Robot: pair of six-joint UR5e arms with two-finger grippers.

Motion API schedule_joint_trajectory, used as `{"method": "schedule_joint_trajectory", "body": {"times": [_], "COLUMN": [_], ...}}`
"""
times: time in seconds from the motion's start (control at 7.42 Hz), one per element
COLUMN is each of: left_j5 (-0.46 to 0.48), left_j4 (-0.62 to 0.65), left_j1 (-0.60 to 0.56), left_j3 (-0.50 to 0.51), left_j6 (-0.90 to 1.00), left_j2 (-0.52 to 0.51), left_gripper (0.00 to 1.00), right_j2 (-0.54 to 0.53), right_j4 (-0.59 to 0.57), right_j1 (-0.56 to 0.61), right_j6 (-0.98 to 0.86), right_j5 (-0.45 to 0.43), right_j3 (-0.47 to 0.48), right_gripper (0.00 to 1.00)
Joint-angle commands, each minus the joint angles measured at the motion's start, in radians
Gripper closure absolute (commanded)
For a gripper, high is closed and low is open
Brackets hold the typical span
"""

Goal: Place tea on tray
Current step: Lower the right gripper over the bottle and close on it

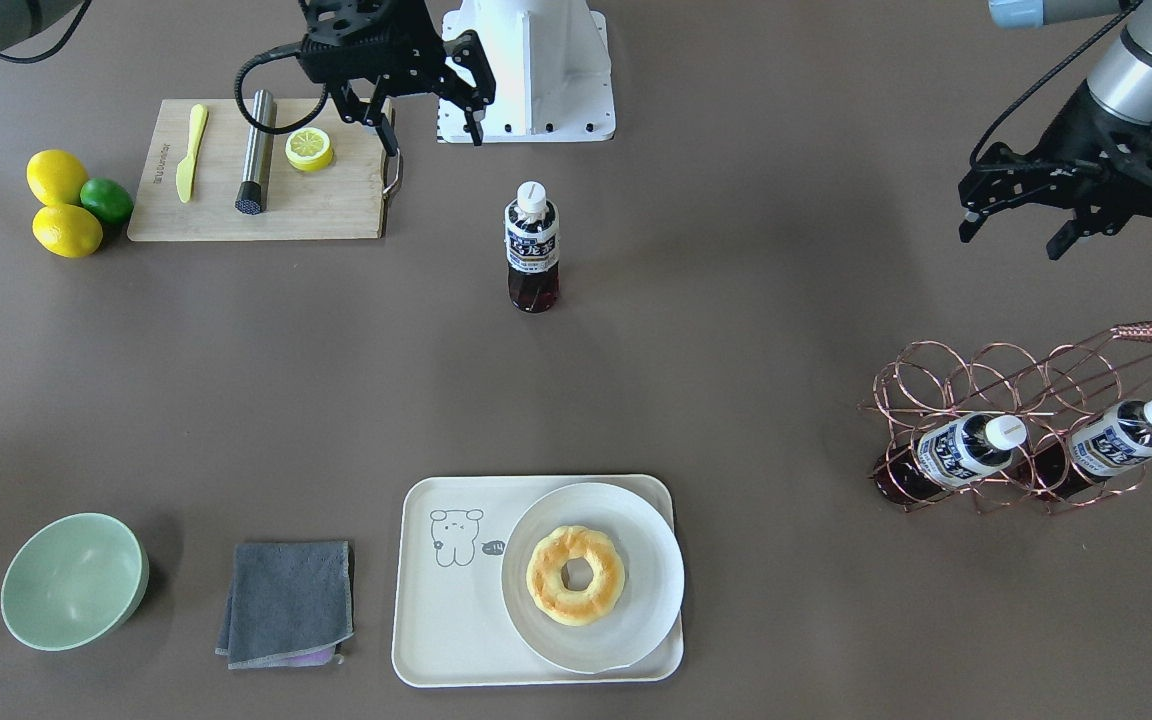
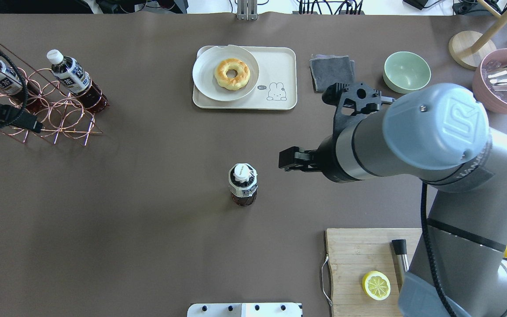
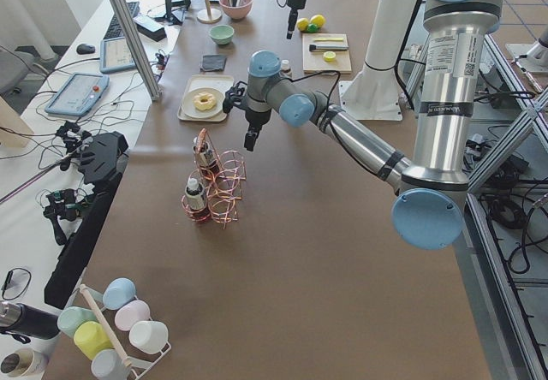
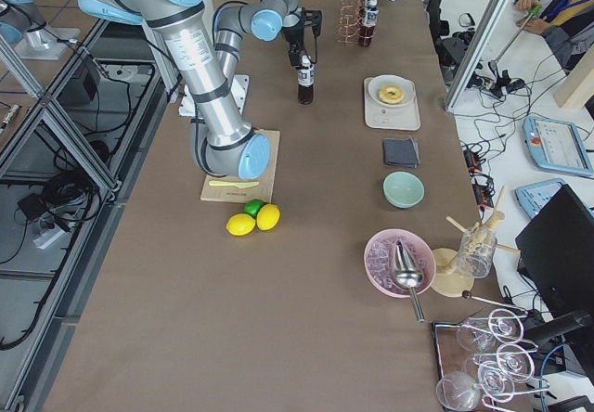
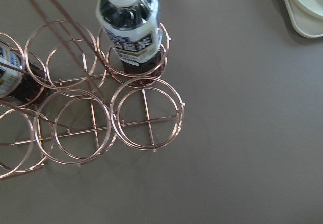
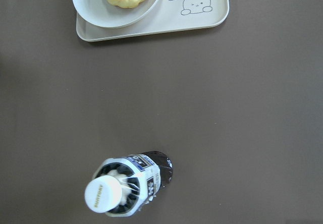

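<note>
One tea bottle (image 1: 532, 247) stands upright alone in the middle of the table; it also shows in the overhead view (image 2: 243, 185) and low in the right wrist view (image 6: 128, 188). The cream tray (image 1: 436, 620) with the cartoon drawing lies at the far edge (image 2: 280, 61). My right gripper (image 1: 433, 135) is open and empty, up in the air near the robot base, on the cutting board's side of the bottle. My left gripper (image 1: 1011, 240) is open and empty, above the copper wire rack (image 1: 1016, 380). Two more tea bottles (image 1: 966, 450) (image 1: 1126, 435) lie in that rack.
A white plate (image 1: 636, 520) with a doughnut (image 1: 574, 575) fills about half of the tray. A grey cloth (image 1: 288, 602) and a green bowl (image 1: 74, 580) lie beside the tray. A wooden cutting board (image 1: 326, 205) holds a lemon half, a knife and a metal rod.
</note>
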Motion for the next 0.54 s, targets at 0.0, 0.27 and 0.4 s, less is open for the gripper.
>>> {"method": "schedule_joint_trajectory", "body": {"times": [0.0,0.27,0.4], "left_j5": [-0.030,-0.073,-0.076], "left_j4": [-0.002,-0.004,-0.019], "left_j1": [-0.091,-0.114,-0.119], "left_j3": [0.037,0.047,0.050], "left_j6": [0.113,0.114,0.112], "left_j2": [0.049,0.063,0.067], "left_gripper": [0.03,0.03,0.03], "right_j2": [0.190,0.247,0.257], "right_j4": [-0.073,-0.073,-0.074], "right_j1": [-0.021,-0.033,-0.034], "right_j6": [0.008,-0.004,-0.016], "right_j5": [-0.045,-0.059,-0.059], "right_j3": [-0.164,-0.245,-0.267], "right_gripper": [0.08,0.13,0.19]}}
